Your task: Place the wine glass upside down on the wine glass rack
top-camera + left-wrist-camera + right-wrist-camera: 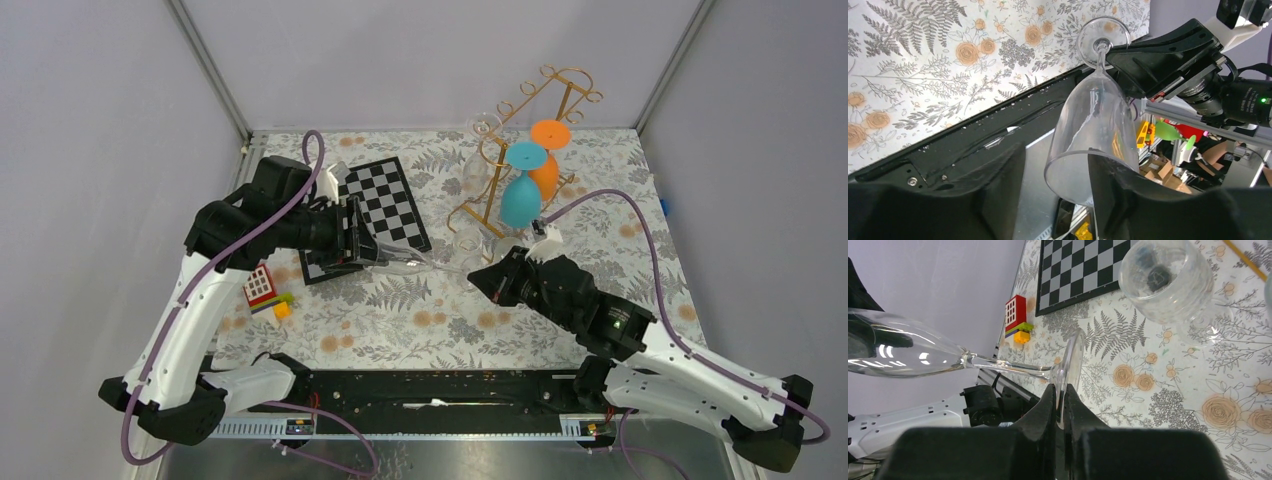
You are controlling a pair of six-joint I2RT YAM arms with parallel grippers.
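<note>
While my right end effector (pixel 483 275) pinches the glass (pixel 415 262) by the edge of its foot, the glass lies level in the air above the surface (pixel 400 320). Its stem runs across from one arm toward the other. From my right wrist, both fingers (pixel 1048 405) sit tight against the thin disc of the foot, one on each face. The bowl (pixel 898 347) reaches away to the left.

My left end effector (pixel 372 252) is spread, with the mouth of the bowl between its fingers. In my left wrist view one finger (pixel 1108 180) overlaps the rim of the glass (pixel 1093 125), and the other finger (pixel 1003 170) stands clear of it.

Near the glass, at the back of the surface, stands the rack (pixel 569 100). A teal glass (pixel 520 200) and an orange glass (pixel 545 170) hang in it foot-up.

Under my left arm lies a chessboard (pixel 390 205), with some toy blocks (pixel 262 288) nearer the left edge. Another clear glass (pixel 1165 282) rests on the surface beside the board.
</note>
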